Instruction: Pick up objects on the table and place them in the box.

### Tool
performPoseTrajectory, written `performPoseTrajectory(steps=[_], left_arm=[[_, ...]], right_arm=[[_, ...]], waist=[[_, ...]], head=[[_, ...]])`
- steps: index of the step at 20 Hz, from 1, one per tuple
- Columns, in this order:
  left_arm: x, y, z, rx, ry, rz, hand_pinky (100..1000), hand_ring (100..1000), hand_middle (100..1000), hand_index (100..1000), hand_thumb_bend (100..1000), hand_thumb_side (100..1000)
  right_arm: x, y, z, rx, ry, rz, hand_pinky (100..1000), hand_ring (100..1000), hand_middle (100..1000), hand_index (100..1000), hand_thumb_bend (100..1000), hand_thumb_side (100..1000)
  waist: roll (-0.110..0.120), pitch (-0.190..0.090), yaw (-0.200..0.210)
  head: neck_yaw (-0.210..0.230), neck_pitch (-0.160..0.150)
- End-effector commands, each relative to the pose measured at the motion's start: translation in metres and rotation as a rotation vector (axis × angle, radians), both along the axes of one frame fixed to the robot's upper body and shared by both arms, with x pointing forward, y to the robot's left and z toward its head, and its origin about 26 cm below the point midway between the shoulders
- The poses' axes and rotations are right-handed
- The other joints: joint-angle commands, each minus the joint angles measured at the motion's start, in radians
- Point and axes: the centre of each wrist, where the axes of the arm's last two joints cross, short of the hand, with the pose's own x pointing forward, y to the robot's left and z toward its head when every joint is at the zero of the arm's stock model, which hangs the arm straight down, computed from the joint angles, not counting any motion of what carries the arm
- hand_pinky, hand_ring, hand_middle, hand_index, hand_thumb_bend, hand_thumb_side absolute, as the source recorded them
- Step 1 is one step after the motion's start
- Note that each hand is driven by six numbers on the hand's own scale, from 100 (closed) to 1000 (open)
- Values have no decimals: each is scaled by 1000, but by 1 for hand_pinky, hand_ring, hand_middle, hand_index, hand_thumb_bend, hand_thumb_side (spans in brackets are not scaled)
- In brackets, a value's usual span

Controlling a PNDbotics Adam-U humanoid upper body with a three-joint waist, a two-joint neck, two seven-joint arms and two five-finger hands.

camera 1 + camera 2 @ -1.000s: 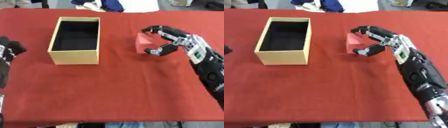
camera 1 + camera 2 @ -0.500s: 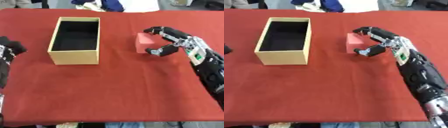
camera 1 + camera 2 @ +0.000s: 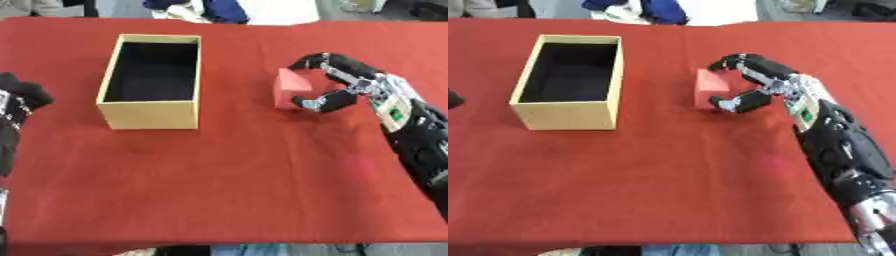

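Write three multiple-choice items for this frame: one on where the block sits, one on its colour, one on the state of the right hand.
1. Where is the block relative to the box?
A. inside it
B. on the cloth to its right
C. on top of its rim

2. What colour is the block?
A. red
B. blue
C. green

3. What is the right hand doing?
A. resting flat and open, away from the block
B. curled round the block
C. out of view

Answers:
1 B: the block sits on the red table, right of the tan box, whose inside looks dark and empty.
2 A: its faces are red, close to the cloth's shade.
3 B: the right hand has fingers over the block's top and the thumb at its near side.
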Motion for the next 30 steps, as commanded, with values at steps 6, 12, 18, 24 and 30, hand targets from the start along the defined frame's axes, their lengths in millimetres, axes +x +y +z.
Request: performPoseTrajectory(steps=[6,12,18,24,30], left_arm=[[0,0,7,14,-22,-8,855,654,554,648,267,757],[0,1,8,15,-24,-9,855,654,554,648,267,756],[0,1,8,17,-23,-10,855,655,554,648,267,755],[0,1,8,20,-22,-15,855,655,554,648,267,754],[2,-2,8,28,-14,-39,854,655,554,647,268,753]], right_arm=[[2,-2,15,0,-70,3,787,843,456,714,351,440],[2,3,26,41,-122,33,779,828,414,699,345,358],[3,20,56,75,-185,130,778,822,405,697,382,280],[3,38,82,98,-214,202,777,820,405,697,421,237],[5,79,115,132,-258,300,776,816,415,708,485,163]], waist=[[2,-15,2],[2,-16,1],[-1,-19,2],[-5,-23,8],[-16,-32,53]], head=[[-1,5],[-1,5],[-2,5],[-6,5],[-27,5]])
